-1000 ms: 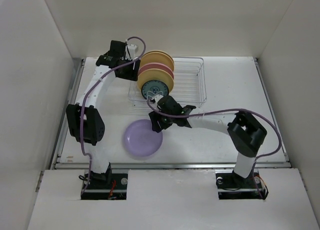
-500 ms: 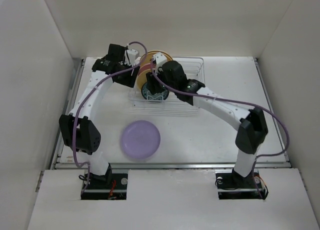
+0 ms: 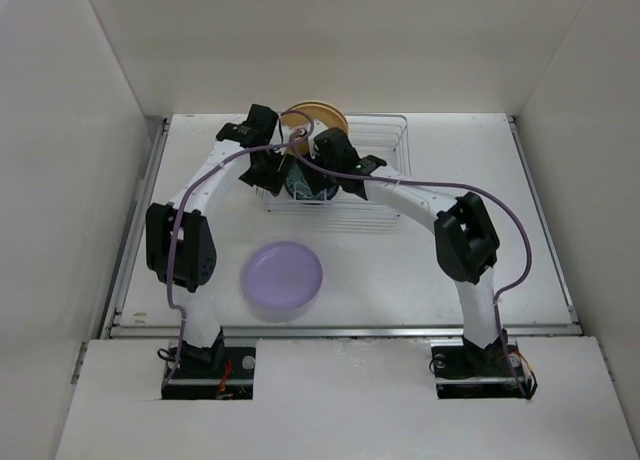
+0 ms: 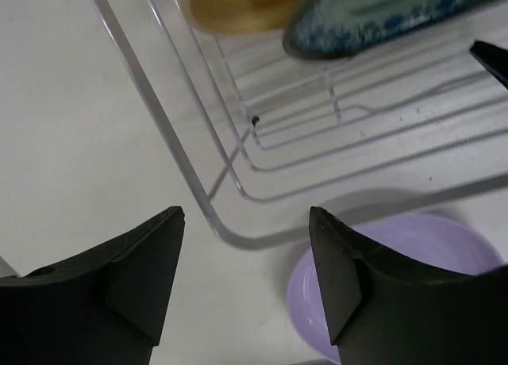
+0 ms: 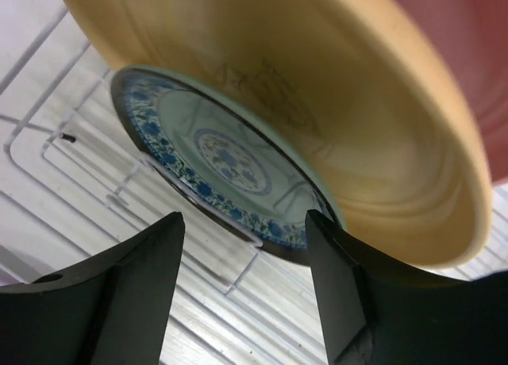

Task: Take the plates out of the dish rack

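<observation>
White table [image 3: 540, 180]; thin-wire rack [image 3: 385, 140]; round lavender plate [image 3: 283, 279].

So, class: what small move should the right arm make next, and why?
Probably ease the right fingers forward to straddle the small dark-teal patterned plate, then close: they stand open and empty before it, frontmost in the silvery wire dish rack.

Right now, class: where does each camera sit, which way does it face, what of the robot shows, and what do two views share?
Top external: above, behind the bases, looking down on table, rack, lavender plate; left arm and right arm show.
Left wrist: on the left arm, looking down at the rack's corner and lavender plate; its open jaws show.
Right wrist: on the right arm, facing the teal plate standing in the rack; its open jaws show.
Shared: both wrist views show the teal plate.
</observation>
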You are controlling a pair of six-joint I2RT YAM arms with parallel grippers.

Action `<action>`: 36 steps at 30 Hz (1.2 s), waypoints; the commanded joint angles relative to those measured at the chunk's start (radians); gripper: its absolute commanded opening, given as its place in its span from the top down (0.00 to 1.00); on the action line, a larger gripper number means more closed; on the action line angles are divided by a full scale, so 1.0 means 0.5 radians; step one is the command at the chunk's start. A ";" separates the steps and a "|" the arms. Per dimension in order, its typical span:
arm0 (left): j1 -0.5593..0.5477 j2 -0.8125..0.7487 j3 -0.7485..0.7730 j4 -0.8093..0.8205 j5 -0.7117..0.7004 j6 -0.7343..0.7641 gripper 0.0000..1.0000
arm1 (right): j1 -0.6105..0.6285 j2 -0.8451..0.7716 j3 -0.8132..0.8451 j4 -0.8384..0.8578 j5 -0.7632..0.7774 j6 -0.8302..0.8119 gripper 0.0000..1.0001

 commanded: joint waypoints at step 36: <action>0.423 0.644 0.500 -0.240 1.061 -0.411 1.00 | -0.143 0.048 0.228 0.032 -0.235 -0.178 1.00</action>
